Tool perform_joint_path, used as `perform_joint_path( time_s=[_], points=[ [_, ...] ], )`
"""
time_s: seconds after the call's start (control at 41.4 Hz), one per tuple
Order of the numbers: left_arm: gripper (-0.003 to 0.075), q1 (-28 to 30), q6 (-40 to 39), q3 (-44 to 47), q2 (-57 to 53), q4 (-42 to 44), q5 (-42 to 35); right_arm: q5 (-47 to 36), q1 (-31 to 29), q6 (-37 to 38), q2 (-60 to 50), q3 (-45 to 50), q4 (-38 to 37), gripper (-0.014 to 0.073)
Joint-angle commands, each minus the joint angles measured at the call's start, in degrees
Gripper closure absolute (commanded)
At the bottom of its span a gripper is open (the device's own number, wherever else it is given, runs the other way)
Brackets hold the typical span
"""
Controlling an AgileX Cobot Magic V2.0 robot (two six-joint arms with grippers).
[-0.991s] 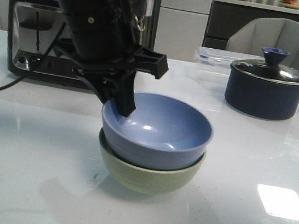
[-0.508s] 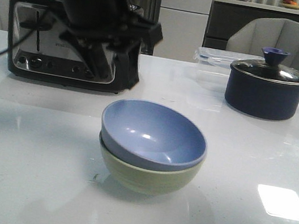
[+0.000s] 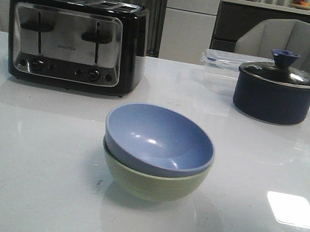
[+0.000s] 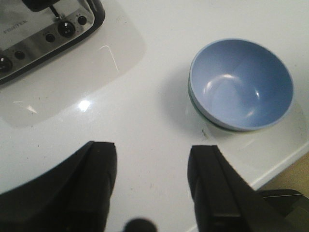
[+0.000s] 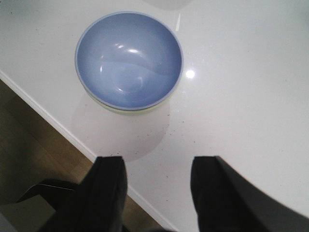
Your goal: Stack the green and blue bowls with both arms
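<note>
The periwinkle blue bowl (image 3: pixel 160 138) sits nested, slightly tilted, inside the pale green bowl (image 3: pixel 153 182) on the white table near its front middle. The stack also shows in the left wrist view, blue bowl (image 4: pixel 241 82), and in the right wrist view, blue bowl (image 5: pixel 129 59) with a sliver of the green bowl (image 5: pixel 126 111) under it. My left gripper (image 4: pixel 152 150) is open and empty, high above the table away from the bowls. My right gripper (image 5: pixel 157 164) is open and empty, above the table edge. Only dark corners of the arms show in the front view.
A black and steel toaster (image 3: pixel 75 40) stands at the back left. A dark navy lidded pot (image 3: pixel 277 89) and a clear lidded container (image 3: pixel 223 65) stand at the back right. The table's front edge (image 5: pixel 58 128) runs near the bowls, with floor beyond.
My left gripper has let go of the blue bowl's rim, risen and pulled back to the upper left out of the front view. The blue bowl has settled into the green bowl.
</note>
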Motion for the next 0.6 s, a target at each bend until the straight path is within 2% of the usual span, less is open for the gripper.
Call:
perform_joint_path(
  time_s=[0.0, 0.218, 0.411, 0.484, 0.58],
  points=[
    [0.0319, -0.4, 0.0, 3.1, -6.3, 0.3, -3.1, -2.6, 0.0, -0.5, -1.2, -1.3, -0.9, 0.0160],
    [0.0319, -0.4, 0.0, 11.3, -16.2, 0.3, -3.3, -3.2, 0.0, -0.5, -6.5, 3.0, -1.0, 0.0160],
    [0.0320, -0.4, 0.0, 14.2, -19.5, 0.3, -4.1, -3.1, 0.0, -0.5, -9.4, 5.4, -1.0, 0.0168],
    [0.0340, -0.4, 0.0, 14.2, -19.4, 0.3, -4.4, -3.1, 0.0, -0.5, -9.4, 5.4, -1.0, 0.0221],
    [0.0423, -0.4, 0.0, 14.2, -19.2, 0.3, -5.0, -3.1, 0.0, -0.5, -9.4, 5.4, -1.0, 0.0361]
  ],
)
